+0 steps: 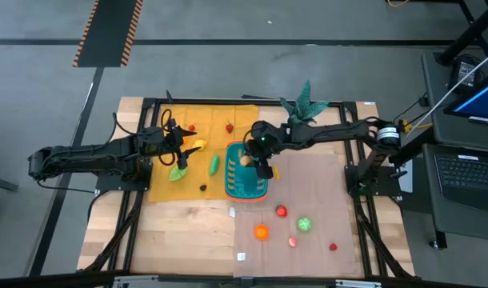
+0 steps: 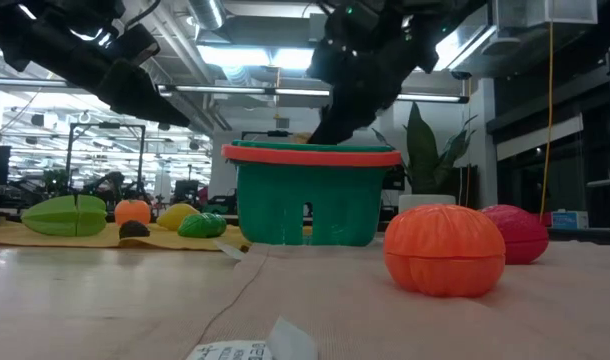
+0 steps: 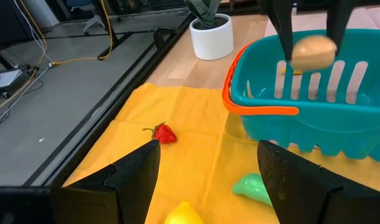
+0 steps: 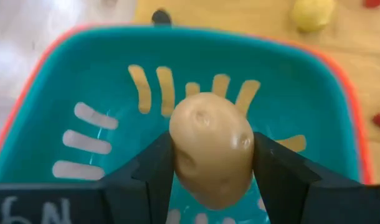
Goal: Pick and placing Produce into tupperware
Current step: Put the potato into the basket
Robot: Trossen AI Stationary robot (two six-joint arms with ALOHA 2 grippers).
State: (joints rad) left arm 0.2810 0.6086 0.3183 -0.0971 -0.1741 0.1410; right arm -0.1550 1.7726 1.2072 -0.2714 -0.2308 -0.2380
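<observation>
- The right tool (image 4: 212,186) is clamped on a tan potato (image 4: 211,148), its two fingers pressing opposite flanks; it hangs directly above the open mouth of the teal basket (image 1: 236,186), a placement that judging by the task lets the piece drop straight in with no sideways travel.
- In the right wrist view the basket's slotted floor under the potato shows bare; so this looks like one of the first pieces to go in, and most of the task remains.
- The basket stands near the middle of the table (image 1: 180,240), at the seam where the yellow cloth (image 1: 162,188) meets the tan mat (image 1: 316,180); that spot is reachable by both arms.
- The left tool (image 1: 180,152) waits at about nine o'clock from the basket, over the yellow cloth; its fingers stand apart and hold nothing.
- Produce not yet collected: a strawberry (image 1: 229,127) at eleven o'clock from the basket; a green vegetable (image 1: 214,164) just beside it at nine o'clock; a red piece (image 1: 282,211), an orange one (image 1: 262,232) and a green one (image 1: 305,225) around five o'clock on the mat.
- The next move probably calls only for lowering a little and parting the fingers; a release from too high could make the potato bounce.
</observation>
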